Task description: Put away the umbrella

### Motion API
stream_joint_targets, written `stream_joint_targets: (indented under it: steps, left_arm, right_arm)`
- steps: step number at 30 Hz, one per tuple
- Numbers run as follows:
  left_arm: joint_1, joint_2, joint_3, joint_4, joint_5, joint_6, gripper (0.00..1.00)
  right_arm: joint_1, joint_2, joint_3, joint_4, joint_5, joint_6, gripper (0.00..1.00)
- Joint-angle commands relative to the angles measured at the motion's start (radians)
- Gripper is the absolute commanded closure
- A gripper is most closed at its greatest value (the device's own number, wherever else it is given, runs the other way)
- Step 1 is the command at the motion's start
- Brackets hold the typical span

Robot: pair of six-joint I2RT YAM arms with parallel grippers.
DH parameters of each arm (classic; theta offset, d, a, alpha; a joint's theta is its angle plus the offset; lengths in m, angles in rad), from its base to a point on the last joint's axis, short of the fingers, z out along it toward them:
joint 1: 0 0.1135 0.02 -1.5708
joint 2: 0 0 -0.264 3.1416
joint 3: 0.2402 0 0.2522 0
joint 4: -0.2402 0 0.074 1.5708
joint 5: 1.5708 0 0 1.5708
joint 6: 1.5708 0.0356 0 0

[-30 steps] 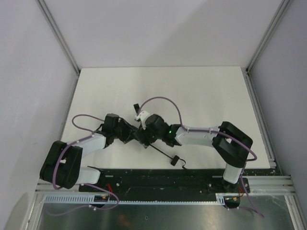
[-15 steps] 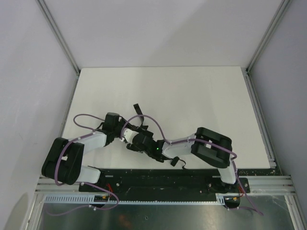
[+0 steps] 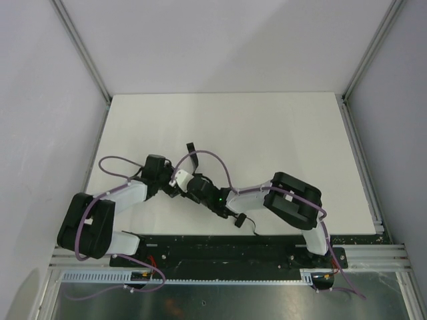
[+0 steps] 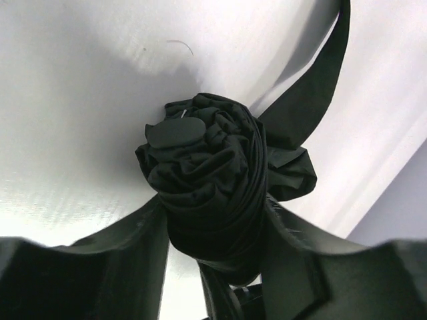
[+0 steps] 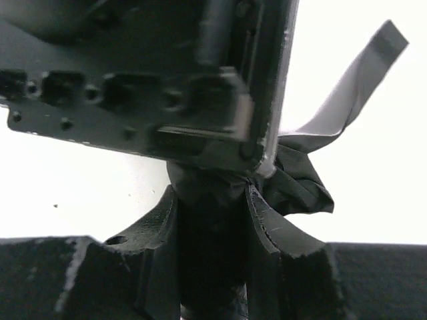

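We pinch the umbrella (image 3: 238, 221) twice over on the counter (image 3: 280, 133).
From above it lies slantwise, handle toward the near right. Left wrist: the left end effector (image 4: 212, 203) is clenched on its rolled cloth, end-on. Right wrist: the right end effector (image 5: 210, 200) is clamped alongside.

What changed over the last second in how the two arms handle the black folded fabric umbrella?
The right gripper pulled back toward the bases and leftward, then closed around the black folded fabric umbrella beside the left gripper. The left gripper kept its hold and barely moved; the small black handle stayed near the white table's near edge.
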Motion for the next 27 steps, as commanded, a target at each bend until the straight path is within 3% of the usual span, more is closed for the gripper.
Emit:
stream_joint_targets:
  steps: [1,7,10,19,27]
  left_arm:
    - [0.021,-0.047,0.01,-0.165,-0.022,0.121,0.38]
    - [0.091,-0.138,0.01,-0.162,0.006,0.175,0.07]
    - [0.115,-0.151,0.007,-0.157,0.04,0.19,0.02]
    - [0.104,-0.027,0.026,-0.109,0.105,0.132,0.03]
    - [0.049,0.073,0.026,-0.031,0.032,0.129,0.26]
  right_arm:
    - [-0.081,0.09,-0.087,-0.126,-0.359,0.185,1.0]
    - [-0.18,0.106,-0.114,-0.072,-0.585,0.26,1.0]
    - [-0.224,0.116,-0.116,-0.062,-0.682,0.301,1.0]
    - [-0.335,0.15,-0.114,0.006,-0.917,0.438,1.0]
    - [-0.367,0.2,-0.107,0.082,-1.034,0.513,1.0]
